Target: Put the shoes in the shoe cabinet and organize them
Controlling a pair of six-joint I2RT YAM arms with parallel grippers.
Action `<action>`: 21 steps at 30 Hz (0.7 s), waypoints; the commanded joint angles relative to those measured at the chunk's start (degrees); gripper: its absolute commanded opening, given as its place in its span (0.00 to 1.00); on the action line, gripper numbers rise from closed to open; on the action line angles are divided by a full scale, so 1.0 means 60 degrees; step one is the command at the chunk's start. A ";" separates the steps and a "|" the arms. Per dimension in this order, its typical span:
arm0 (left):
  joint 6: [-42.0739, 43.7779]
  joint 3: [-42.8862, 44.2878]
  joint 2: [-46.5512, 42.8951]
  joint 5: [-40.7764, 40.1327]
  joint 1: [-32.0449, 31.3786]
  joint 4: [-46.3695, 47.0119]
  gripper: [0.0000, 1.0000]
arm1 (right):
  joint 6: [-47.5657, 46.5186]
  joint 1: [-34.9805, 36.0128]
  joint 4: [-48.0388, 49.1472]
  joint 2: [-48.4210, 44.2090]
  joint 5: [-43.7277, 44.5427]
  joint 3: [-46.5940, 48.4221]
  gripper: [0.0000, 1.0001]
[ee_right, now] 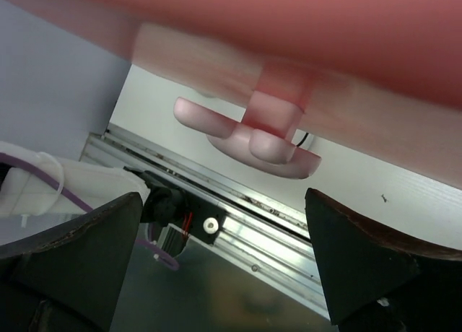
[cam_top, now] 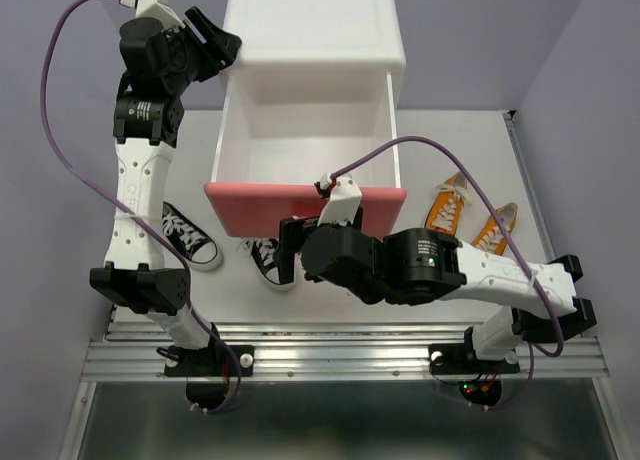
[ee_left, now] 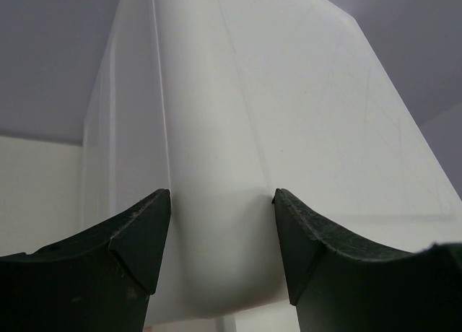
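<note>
The white shoe cabinet's point(cam_top: 315, 30) dark pink drawer point(cam_top: 300, 208) is found pulled out. The right gripper point(ee_right: 224, 196) is held open at its knob point(ee_right: 249, 133), the left gripper point(ee_left: 222, 202) closed on the cabinet corner. A black canvas sneaker point(cam_top: 265, 262) lies just left of the right gripper.

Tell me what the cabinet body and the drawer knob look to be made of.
The cabinet body looks like moulded plastic: smooth white, soft sheen, rounded corners. The drawer knob seems plastic too, pale, glossy and rounded, though that view is blurred.
</note>
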 commanded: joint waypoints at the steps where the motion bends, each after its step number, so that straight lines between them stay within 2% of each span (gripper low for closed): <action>1: 0.0621 -0.0449 0.0494 -0.0008 -0.0146 -0.1483 0.68 | -0.0139 0.0026 0.0063 -0.0727 -0.0705 -0.0028 1.00; 8: 0.0607 -0.0347 0.0641 0.0036 -0.0146 -0.1454 0.68 | -0.0490 0.0026 -0.0406 -0.1736 -0.2169 -0.0071 1.00; 12: 0.0607 -0.0347 0.0685 0.0036 -0.0146 -0.1453 0.68 | -0.1309 0.0026 0.0950 -0.2425 -0.2435 -0.0174 1.00; 18: 0.0563 -0.0537 0.0641 0.0051 -0.0146 -0.1453 0.68 | -0.2891 0.0026 0.1689 -0.1828 -0.1616 0.1273 1.00; 21: 0.0548 -0.0537 0.0626 0.0007 -0.0131 -0.1454 0.68 | -0.3156 0.0026 0.1820 -0.1301 -0.0522 0.2342 1.00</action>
